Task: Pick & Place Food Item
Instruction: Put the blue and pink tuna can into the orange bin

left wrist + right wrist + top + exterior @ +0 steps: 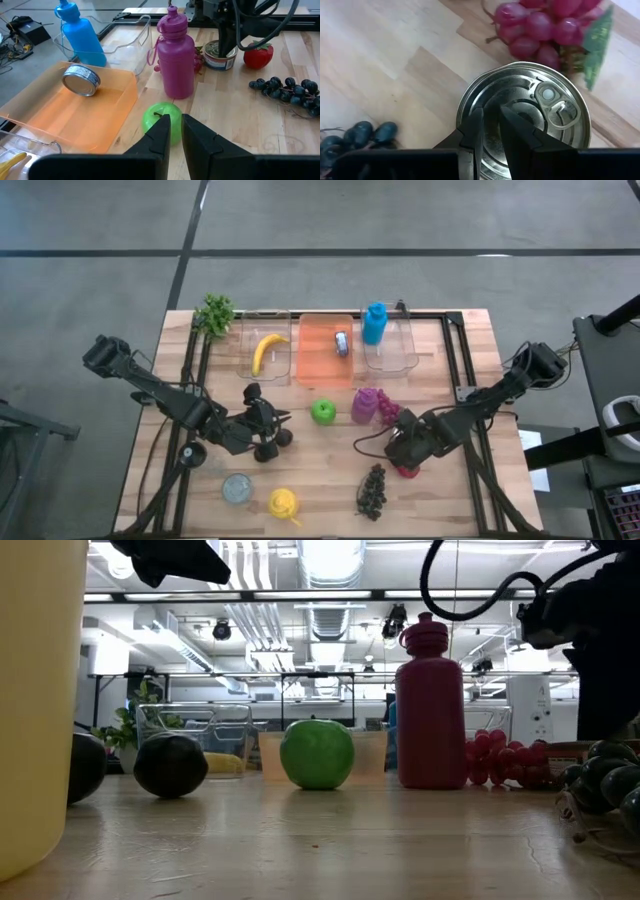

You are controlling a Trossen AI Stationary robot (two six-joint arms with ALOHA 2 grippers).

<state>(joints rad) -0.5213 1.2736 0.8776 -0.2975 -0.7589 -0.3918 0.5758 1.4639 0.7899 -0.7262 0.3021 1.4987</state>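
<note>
The right end effector (487, 137) hangs straight over a tin can (525, 117) that stands upright on the desk (320, 480), its fingers nearly closed with only a narrow slit between them and nothing held. Pointing down at the lid, it looks lined up for a grasp, though the fingers would have to spread wide to span the rim. The can sits just beside the red grapes (540, 25), near a strawberry (258, 54), with dark grapes (287, 90) a little farther off.

The left end effector (172, 132) waits high over the desk, aimed at a green apple (161, 120), its fingers likewise almost shut and empty.

Three bins line the far edge, apparently sorted: a clear one holds a banana (267, 350), the orange bin (310, 355) already has a can (81, 80), and another clear bin holds a blue bottle (80, 37). That suggests the orange bin is the tin's destination. A magenta bottle (175, 55) stands between bins and can.

The desk is pale planked wood; beyond lies a lit workshop with ceiling ducts.
</note>
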